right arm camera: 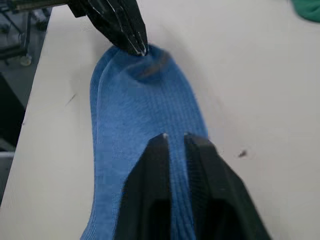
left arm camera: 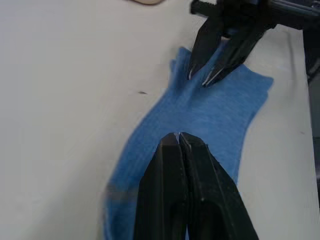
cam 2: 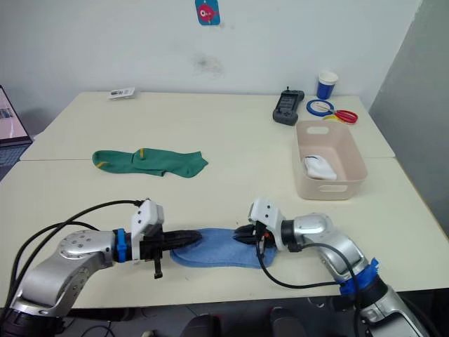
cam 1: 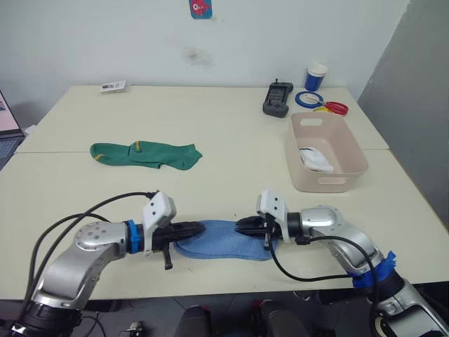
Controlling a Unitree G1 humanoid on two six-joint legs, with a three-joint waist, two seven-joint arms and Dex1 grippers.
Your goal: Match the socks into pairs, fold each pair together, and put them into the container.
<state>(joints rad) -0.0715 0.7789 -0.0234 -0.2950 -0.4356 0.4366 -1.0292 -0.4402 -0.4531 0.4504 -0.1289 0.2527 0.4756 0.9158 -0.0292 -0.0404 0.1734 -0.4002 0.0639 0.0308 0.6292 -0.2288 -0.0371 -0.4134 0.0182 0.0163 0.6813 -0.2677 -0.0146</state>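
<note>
Two stacked socks lie at the desk's near edge, between both end effectors. Another sock pair lies behind, leftward. The container, far right, holds a folded pair.

Both arms reached low, forearms angled inward, grippers facing each other tip to tip, slightly apart. Left gripper lay near horizontal, fingers pressed together, no gap at tips. Right gripper pointed toward left one, fingers nearly together, narrow slit between tips. Cables looped from both wrists.
</note>
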